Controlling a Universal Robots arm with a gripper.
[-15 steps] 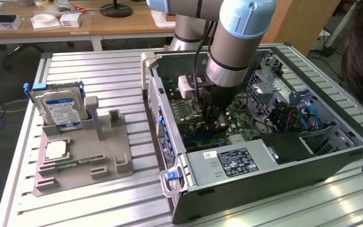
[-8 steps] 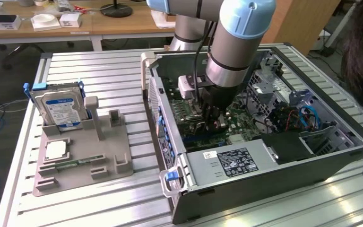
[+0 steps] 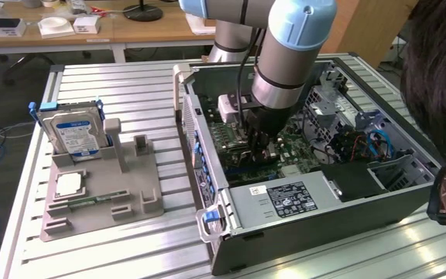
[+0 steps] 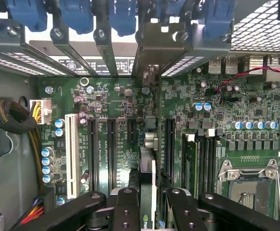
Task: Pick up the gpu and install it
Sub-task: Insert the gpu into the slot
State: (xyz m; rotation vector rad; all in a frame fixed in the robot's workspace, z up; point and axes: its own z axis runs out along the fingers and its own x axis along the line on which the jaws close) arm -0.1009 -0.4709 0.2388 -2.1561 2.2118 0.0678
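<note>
Jaws (image 4: 147, 202) pinching the gpu (image 4: 148, 159) edge-on, I held it upright over the motherboard (image 4: 120, 120) so its bracket faced the rear slots.

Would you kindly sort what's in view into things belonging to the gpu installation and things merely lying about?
Job in hand:
- gpu, held edge-on by the hand
- motherboard
- computer case

Lying about:
- hard drive
- grey parts holder

Slatted metal table (image 3: 130, 87) — grey parts holder (image 3: 103, 200) (left), open computer case (image 3: 316, 232).
</note>
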